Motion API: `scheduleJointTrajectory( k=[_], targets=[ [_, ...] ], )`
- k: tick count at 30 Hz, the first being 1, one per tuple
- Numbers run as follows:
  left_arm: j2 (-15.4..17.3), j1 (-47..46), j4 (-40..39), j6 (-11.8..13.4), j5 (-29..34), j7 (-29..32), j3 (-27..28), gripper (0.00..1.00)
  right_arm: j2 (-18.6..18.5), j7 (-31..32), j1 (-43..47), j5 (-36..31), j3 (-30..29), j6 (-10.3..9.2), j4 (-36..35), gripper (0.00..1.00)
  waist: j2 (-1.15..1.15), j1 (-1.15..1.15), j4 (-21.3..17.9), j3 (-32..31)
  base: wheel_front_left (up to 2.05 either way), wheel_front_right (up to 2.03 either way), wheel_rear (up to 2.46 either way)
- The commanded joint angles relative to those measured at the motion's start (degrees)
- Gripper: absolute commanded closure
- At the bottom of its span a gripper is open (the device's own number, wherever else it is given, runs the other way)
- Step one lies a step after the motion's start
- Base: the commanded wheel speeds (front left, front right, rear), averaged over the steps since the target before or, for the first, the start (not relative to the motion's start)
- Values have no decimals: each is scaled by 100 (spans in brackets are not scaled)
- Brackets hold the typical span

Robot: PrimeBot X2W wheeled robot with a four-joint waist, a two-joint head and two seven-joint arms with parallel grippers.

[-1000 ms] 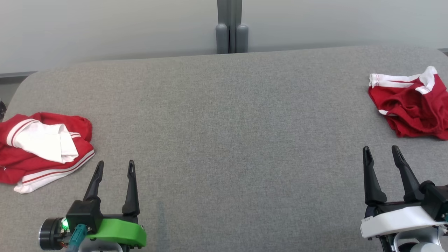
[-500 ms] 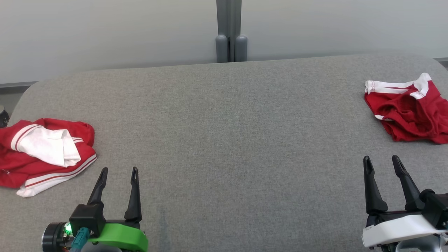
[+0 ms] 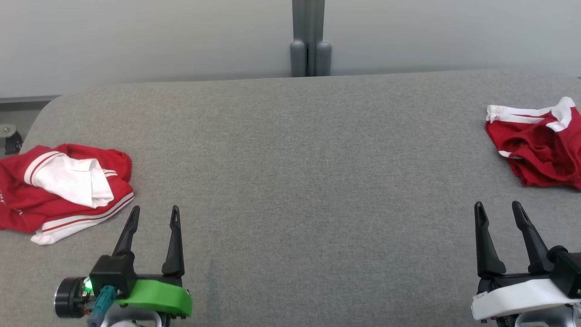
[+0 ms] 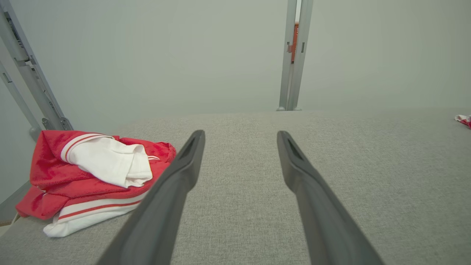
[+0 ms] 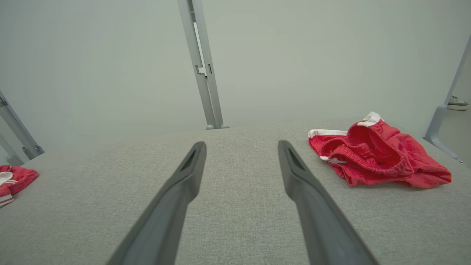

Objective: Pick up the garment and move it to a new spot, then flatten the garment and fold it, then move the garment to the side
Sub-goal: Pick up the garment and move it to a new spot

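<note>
My left end effector point(image 3: 155, 210) hangs low over the grey counter point(image 3: 308, 181), its two fingers spread wide and holding nothing. My right end effector point(image 3: 498, 205) is just as wide and just as empty. A crumpled red garment point(image 3: 540, 150) with white trim lies near the counter's far right edge, ahead of my right fingers and apart from them. A red-and-white garment point(image 3: 68, 190) sits bundled at the left edge, just beside my left fingertips point(image 3: 135, 210) without touching them. Bare cloth lies between the two. A grey post point(image 3: 311, 45) stands behind the counter against the pale wall.
</note>
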Motion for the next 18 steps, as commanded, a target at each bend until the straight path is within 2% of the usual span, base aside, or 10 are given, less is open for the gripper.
scheduleJointTrajectory(
  k=[1, 12, 18],
  targets=[
    [-17, -184, -18, 2, 44, -30, 0, 0, -2, 30, -1, -58, 14, -5, -87, 0, 0, 0, 264, 158, 0, 0, 0],
    [-217, -676, 150, -41, 54, -116, 180, 0, -111, 282, -230, -142, 343, -5, -490, 0, 0, 0, 1617, 435, 0, 0, 0],
    [-292, -663, 69, -80, 143, -121, 447, 0, -227, 428, -314, -138, 552, -5, -641, 0, 0, 0, 2189, 482, 0, 0, 0]
  ],
)
